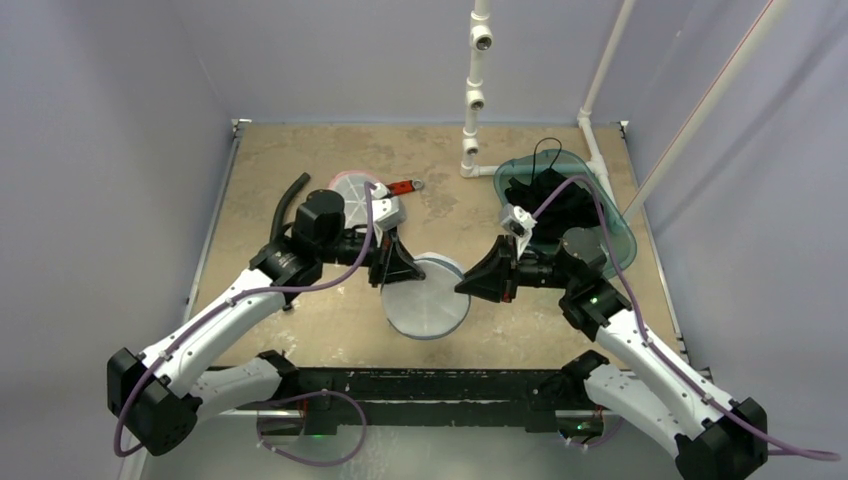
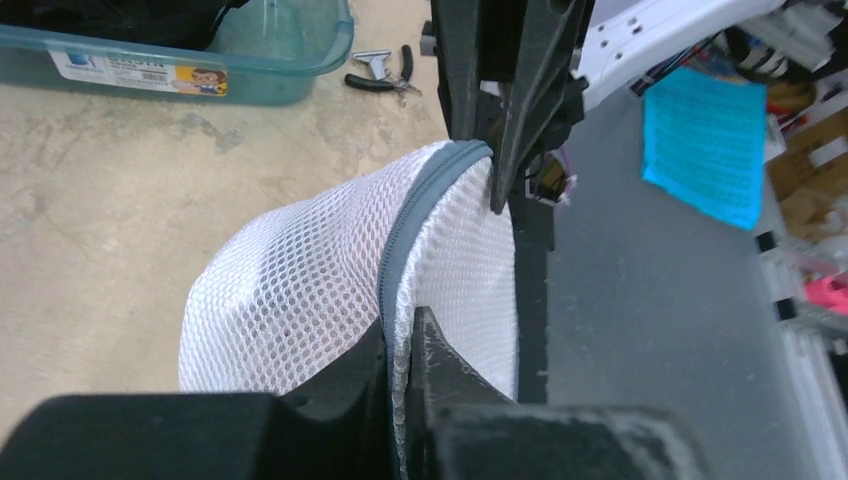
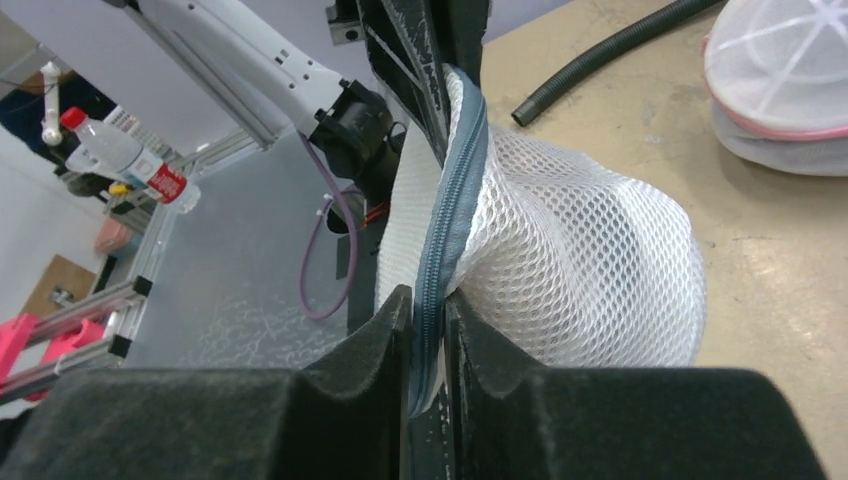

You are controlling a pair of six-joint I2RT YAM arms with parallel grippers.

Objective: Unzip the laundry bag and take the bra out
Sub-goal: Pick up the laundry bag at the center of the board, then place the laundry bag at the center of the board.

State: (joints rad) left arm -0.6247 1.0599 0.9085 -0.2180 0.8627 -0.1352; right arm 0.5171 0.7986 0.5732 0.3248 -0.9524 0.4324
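The laundry bag is a round white mesh pouch with a grey-blue zipper around its rim, held up off the table between my two arms. My left gripper is shut on the mesh rim beside the zipper. My right gripper is shut on the zipper band on the opposite side. The zipper looks closed along the stretch that shows. The bra is hidden.
A teal bin with dark clothes stands at the back right. A second mesh bag with a pink rim, a black hose and a red-handled tool lie at the back left. White pipes rise behind.
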